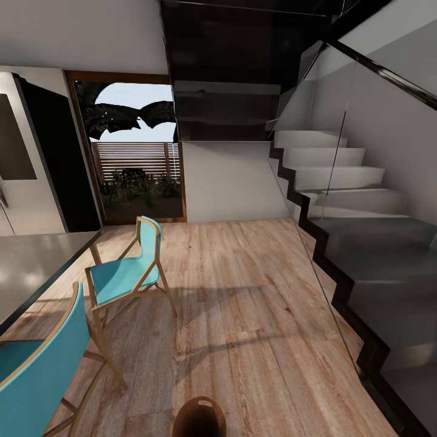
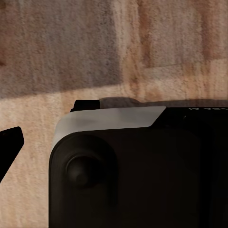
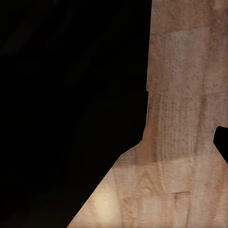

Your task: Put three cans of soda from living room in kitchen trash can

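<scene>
The tash can (image 1: 199, 417) is a small round brown bin with a slot cut-out near its rim, standing on the wood floor at the bottom middle of the head view. The cans of soda are out of view. In the left wrist view one black fingertip (image 2: 10, 146) of my left gripper (image 2: 114, 156) shows at the picture's edge, over floor and my own dark body. My right gripper (image 3: 114, 142) likewise shows a single fingertip (image 3: 222, 142) at the edge. Both sets of fingers stand wide apart with nothing between them.
I am in the kitchen area. A stainless fridge (image 1: 24, 164) stands at far left, a grey table (image 1: 30, 267) with two blue wood-framed chairs (image 1: 127, 273) on the left, a glass-railed staircase (image 1: 358, 243) on the right, and a glass door (image 1: 136, 164) ahead. Wood floor (image 1: 243, 303) lies between.
</scene>
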### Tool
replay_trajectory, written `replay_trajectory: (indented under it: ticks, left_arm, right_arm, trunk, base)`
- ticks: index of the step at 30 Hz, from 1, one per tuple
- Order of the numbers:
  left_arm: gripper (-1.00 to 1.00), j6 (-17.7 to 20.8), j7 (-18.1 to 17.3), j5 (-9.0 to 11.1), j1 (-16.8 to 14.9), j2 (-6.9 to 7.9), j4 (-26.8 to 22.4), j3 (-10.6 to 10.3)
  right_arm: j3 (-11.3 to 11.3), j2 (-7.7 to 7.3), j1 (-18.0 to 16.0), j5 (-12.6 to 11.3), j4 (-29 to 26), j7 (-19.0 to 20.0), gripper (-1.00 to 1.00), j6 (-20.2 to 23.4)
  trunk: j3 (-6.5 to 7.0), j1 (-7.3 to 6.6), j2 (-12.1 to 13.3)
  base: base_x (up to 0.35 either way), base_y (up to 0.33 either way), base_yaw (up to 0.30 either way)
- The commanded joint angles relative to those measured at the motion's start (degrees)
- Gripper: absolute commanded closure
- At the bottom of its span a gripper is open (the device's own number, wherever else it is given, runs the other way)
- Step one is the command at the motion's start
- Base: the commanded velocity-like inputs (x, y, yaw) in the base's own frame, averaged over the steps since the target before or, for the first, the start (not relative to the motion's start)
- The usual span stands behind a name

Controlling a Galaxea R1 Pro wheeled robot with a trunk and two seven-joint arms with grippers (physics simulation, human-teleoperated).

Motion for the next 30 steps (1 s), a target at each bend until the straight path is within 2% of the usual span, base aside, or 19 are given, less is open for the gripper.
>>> replay_trajectory:
  ticks: [1, 30]
  left_arm:
    - [-1.0, 0.0, 0.0, 0.0, 0.0, 0.0, 0.0, 0.0]
    - [-1.0, 0.0, 0.0, 0.0, 0.0, 0.0, 0.0, 0.0]
  right_arm:
    - [0.0, 0.0, 0.0, 0.0, 0.0, 0.0, -1.0, 0.0]
    - [0.0, 0.0, 0.0, 0.0, 0.0, 0.0, -1.0, 0.0]
  trunk:
    - [0.0, 0.0, 0.0]
    - [0.0, 0.0, 0.0]
  base:
    - [0.0, 0.0, 0.0]
    - [0.0, 0.0, 0.0]
